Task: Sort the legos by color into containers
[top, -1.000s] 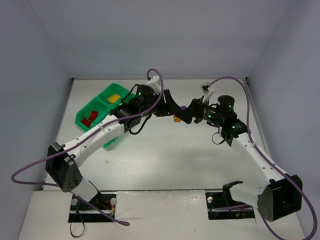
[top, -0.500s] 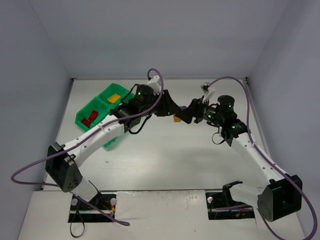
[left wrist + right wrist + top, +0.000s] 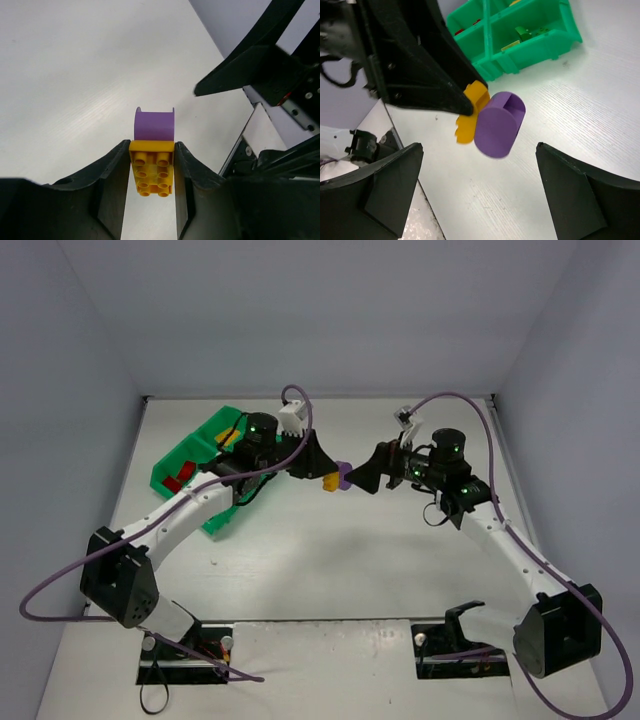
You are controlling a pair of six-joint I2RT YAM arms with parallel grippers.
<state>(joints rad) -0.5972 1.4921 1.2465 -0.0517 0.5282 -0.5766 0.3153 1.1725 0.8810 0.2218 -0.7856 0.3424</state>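
1. White table is stretching out in front of the two arm bases.
2. A little farther, over the middle of the table, the left gripper is squeezing a yellow brick between its narrow fingers. A purple piece is sticking onto the brick's front end.
3. The right gripper is facing it, just beside the purple end. Its fingers are standing wide apart and holding nothing. A moment ago they were pinched closer together at this same stack, so the right arm is letting go.
4. The left arm is also swinging the stack a bit to the left, toward the tray. I think the left arm is carrying it alone now.
5. The brick's long side is running crosswise to the left fingers. Its round bumps are showing to the left wrist camera, and the purple end is pointing at the right gripper.
6. Farther left, the green tray is waiting with red and yellow legos in separate boxes. The two colours are still sticking together, so I guess they are needing pulling apart first.
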